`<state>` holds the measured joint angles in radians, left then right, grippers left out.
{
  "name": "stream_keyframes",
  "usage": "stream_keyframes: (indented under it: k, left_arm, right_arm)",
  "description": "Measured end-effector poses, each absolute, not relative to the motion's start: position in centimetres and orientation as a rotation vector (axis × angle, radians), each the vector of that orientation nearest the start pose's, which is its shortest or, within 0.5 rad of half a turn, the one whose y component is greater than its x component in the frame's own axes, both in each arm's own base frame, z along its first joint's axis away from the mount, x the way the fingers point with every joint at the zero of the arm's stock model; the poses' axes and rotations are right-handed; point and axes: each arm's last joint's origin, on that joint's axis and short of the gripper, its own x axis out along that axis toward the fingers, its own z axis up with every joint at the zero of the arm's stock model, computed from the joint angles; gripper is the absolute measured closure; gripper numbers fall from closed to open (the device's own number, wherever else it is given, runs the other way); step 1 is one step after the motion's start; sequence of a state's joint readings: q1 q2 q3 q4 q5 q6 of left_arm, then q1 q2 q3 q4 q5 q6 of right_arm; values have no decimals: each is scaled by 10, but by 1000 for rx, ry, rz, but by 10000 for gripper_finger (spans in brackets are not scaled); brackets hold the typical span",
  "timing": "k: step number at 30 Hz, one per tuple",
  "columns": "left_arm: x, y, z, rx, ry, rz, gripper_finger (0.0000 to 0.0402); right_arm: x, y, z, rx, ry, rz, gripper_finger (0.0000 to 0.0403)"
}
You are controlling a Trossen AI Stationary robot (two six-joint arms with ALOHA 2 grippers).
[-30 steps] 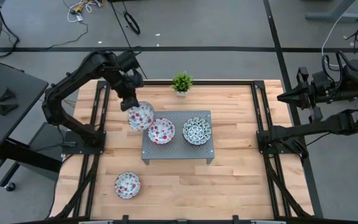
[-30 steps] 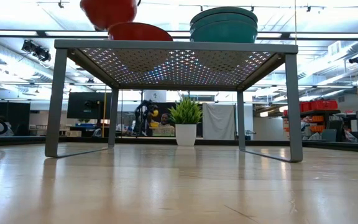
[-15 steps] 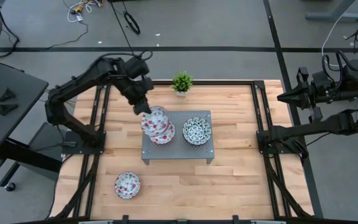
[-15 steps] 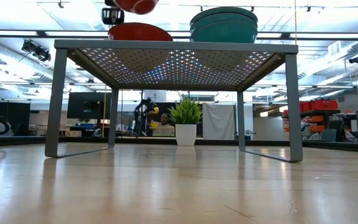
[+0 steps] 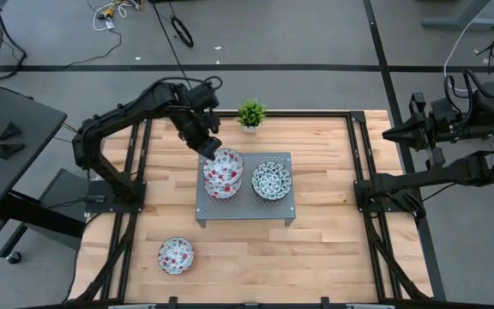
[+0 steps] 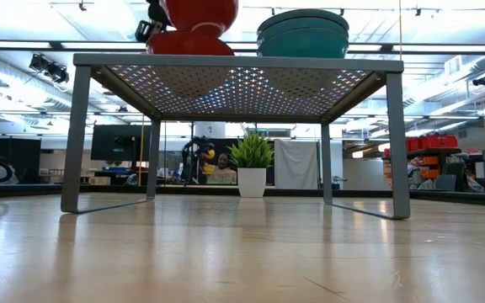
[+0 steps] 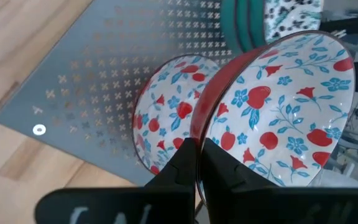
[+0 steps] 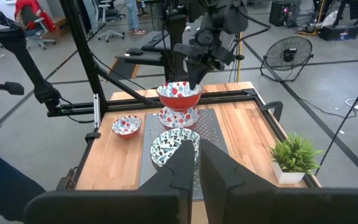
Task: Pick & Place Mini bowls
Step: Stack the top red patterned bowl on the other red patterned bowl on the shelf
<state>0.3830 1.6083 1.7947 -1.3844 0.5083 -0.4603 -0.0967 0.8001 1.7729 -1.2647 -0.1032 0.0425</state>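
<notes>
Left end effector (image 5: 207, 146) pinched the rim of a red-spotted bowl (image 5: 225, 162), fingers pressed on the bowl's edge, clear in the left wrist view. Held bowl hung tilted just above a second red-spotted bowl (image 5: 219, 186) that sat on the grey perforated stand (image 5: 245, 212). Whether the two bowls touched could not be told. Left arm reached in from the table's (image 5: 316, 249) left side, elbow raised, wrist angled down toward the stand.

Blue-green patterned bowls (image 5: 271, 179) sat stacked on the stand just beside the red pair; the count in the stack was hard to make out from above, the low view showed only teal rims (image 6: 302, 34). A third red-spotted bowl (image 5: 176, 255) lay alone on the table near the front left corner, well apart from the stand. Small potted plant (image 5: 250, 114) stood at the table's far edge.

Right end effector (image 5: 389, 134) was parked off the table's right side, fingers close together, holding nothing. In the low view the held bowl (image 6: 201, 13) was cut off at the top edge.
</notes>
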Motion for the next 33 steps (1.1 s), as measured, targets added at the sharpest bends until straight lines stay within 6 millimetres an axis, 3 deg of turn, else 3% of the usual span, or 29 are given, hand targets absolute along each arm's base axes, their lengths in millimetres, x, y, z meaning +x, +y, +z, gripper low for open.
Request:
stream_keyframes:
  k: [33]
  left_arm:
    - [306, 101, 338, -847, 1368, 155, 392]
  right_arm:
    - [17, 1, 501, 71, 290, 1, 373]
